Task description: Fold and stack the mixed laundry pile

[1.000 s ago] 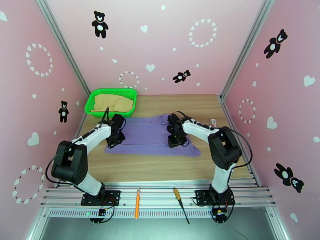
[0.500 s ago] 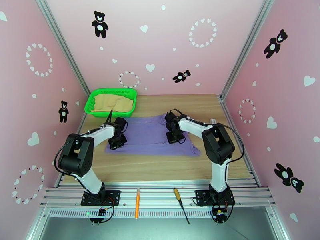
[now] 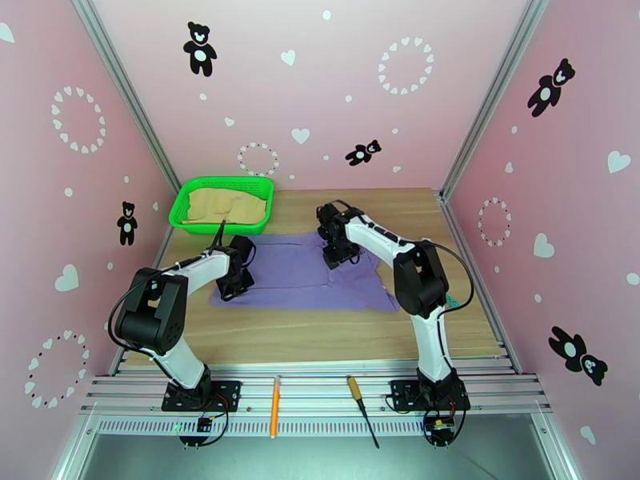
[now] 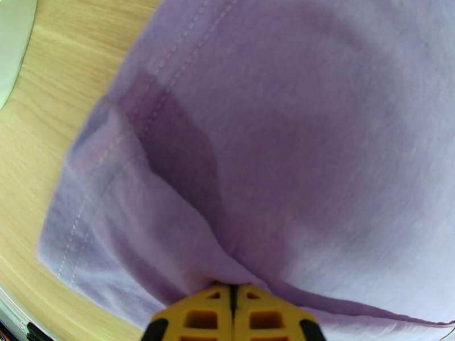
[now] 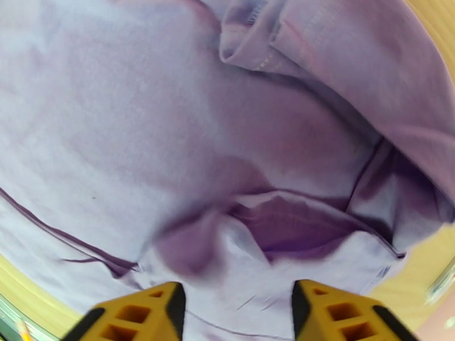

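The lavender-purple shirt [image 3: 300, 270] lies spread across the middle of the wooden table. My left gripper [image 3: 230, 286] sits at the shirt's left edge. In the left wrist view its yellow fingertips [image 4: 230, 314] are shut on a pinched fold of the purple shirt [image 4: 296, 137]. My right gripper [image 3: 336, 256] hovers over the shirt's far right part. In the right wrist view the right gripper [image 5: 236, 314] is open, its fingers apart above a rumpled fold of the shirt [image 5: 170, 126]. The tan-beige garment [image 3: 226, 206] lies in the green basket.
The green mesh basket [image 3: 180, 211] stands at the table's far left corner. An orange-handled tool [image 3: 274, 406] and a yellow-handled screwdriver [image 3: 358, 400] lie on the metal rail between the arm bases. Pink walls close in the left, right and back.
The right gripper has moved toward the far left over the shirt and has opened. The shirt's right side has bunched inward. The left gripper stays pinched on the left edge.
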Controlling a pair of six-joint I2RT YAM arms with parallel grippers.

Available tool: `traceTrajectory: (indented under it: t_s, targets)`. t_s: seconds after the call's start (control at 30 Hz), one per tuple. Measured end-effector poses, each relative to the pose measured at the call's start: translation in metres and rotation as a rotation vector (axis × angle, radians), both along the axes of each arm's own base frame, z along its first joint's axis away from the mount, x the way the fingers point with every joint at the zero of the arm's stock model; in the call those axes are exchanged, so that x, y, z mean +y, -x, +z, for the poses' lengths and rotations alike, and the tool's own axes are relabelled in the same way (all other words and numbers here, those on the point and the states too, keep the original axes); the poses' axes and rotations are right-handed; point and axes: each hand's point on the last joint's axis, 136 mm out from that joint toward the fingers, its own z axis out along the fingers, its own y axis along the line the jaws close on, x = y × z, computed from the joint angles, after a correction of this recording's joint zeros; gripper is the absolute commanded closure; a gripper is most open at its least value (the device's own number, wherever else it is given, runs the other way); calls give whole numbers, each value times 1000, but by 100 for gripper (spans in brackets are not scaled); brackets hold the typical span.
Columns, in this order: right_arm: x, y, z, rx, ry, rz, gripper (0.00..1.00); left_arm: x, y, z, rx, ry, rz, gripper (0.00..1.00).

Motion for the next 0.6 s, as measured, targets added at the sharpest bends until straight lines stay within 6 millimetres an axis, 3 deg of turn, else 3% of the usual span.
traceTrajectory:
  t_s: [0.2, 0.27, 0.33, 0.6]
  targets:
    - [-7, 7, -6, 3, 16, -16, 56, 0, 0, 1, -1, -8, -3, 93]
    - [-16, 13, -7, 7, 28, -26, 54, 1, 1, 1, 1, -13, -3, 93]
    - [-26, 13, 0, -4, 33, -40, 46, 3, 4, 3, 11, -23, -2, 90]
    - [-74, -37, 21, -115, 47, -112, 38, 5, 6, 22, -25, -26, -3, 88]
